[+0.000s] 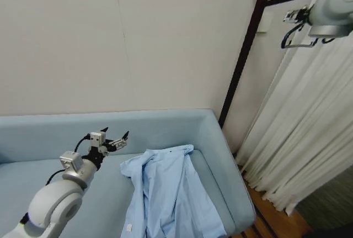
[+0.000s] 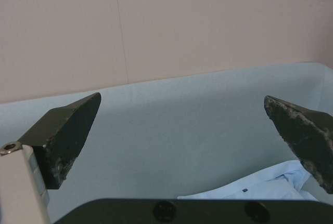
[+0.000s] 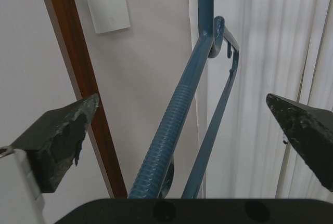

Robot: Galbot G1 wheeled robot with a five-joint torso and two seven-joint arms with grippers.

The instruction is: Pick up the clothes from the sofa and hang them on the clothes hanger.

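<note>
Pale-blue sofa (image 1: 165,121) against a white wall carries the light-blue shirt (image 1: 171,194) at its right end. Left gripper (image 1: 115,133) hovers spread just left of the collar; best to sink onto bunched collar fabric before closing. Right gripper (image 1: 289,28), also spread, straddles the blue hanger (image 3: 166,146) by the wooden rack (image 1: 242,61).

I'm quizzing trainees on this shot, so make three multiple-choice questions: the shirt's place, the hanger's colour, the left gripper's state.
1. Where is the shirt?
A. On the sofa
B. On the floor
C. On the rack
2. What colour is the hanger?
A. Red
B. Blue
C. White
3. How is the left gripper?
A. Shut on the shirt
B. Open, empty
C. Shut on the hanger
Answers:
1 A: it lies spread there.
2 B: the right gripper, open, faces its blue bar.
3 B: its fingers stand apart beside the shirt.
</note>
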